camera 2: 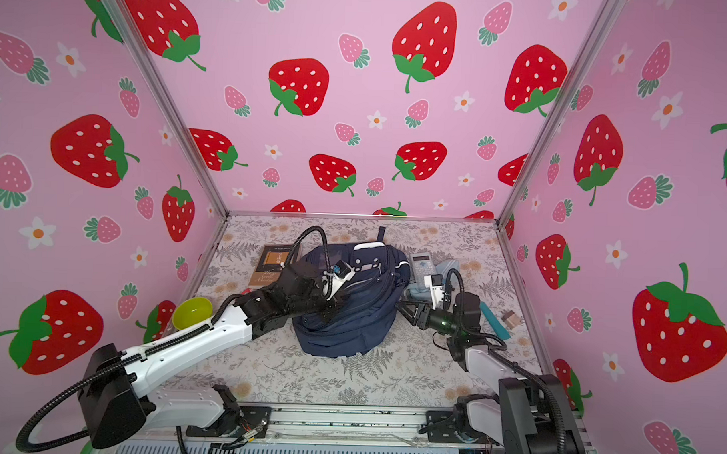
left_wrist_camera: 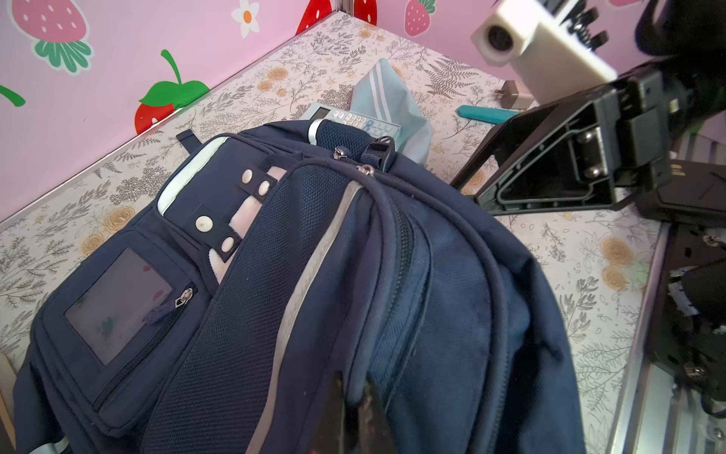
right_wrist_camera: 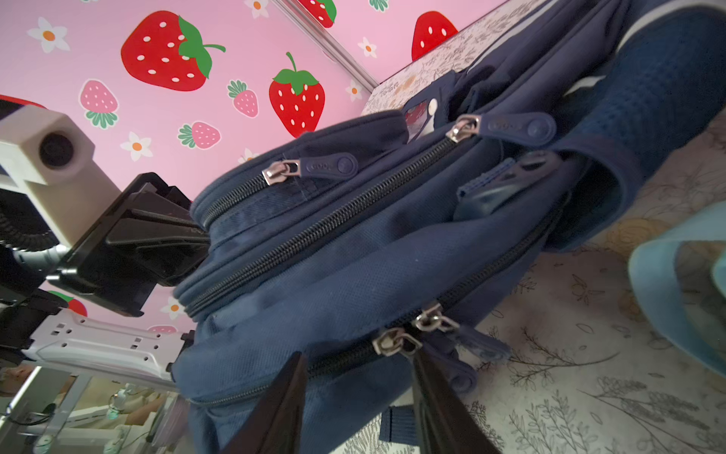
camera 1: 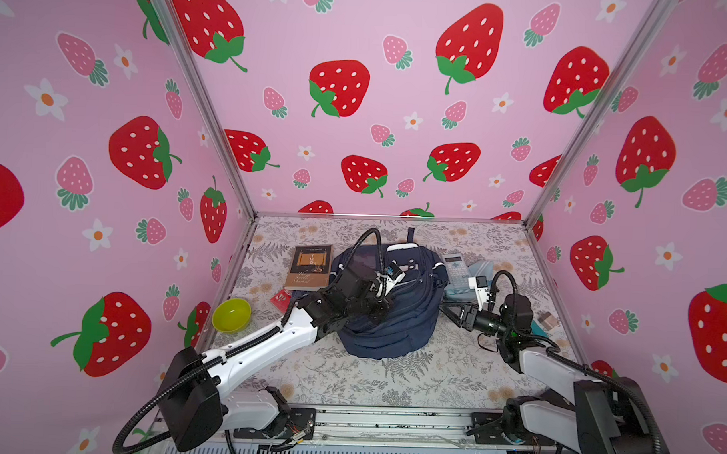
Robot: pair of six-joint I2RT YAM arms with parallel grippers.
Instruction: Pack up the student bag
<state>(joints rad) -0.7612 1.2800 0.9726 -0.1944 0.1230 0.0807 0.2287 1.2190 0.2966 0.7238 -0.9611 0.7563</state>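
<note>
1. Right gripper: jaws part-open, nothing held. Tips straddle the paired zip sliders on the side wall of the student bag. The sliders sit btwn the tips and look unclamped.
2. Left gripper: fully closed, pinching a fold of bag fabric beside a zip ridge on the upper face. Judged function: steady the bag while the other arm works the zip.
3. Bag pos.: centre of worktop, lying flat, front pockets up. Long axis runs near-to-far, w/ top loop toward the back wall. The zip track follows approx. the same axis.
4. Key relation: the bag lies directly ahead of the right gripper, so the right arm is nearer the sliders. The next move prob. needs closure on one slider pull, then travel along the track, not across it.
5. Beyond the bag: book on one side, calculator and pale blue pouch on the other. All lie outside the bag, so packing is judged not yet begun.
6. Not resolvable: which slider the tips line up with, and the bag interior (zips look closed). Left fingertips are in view, low in the wrist view. In both top views the left arm covers part of the bag.
</note>
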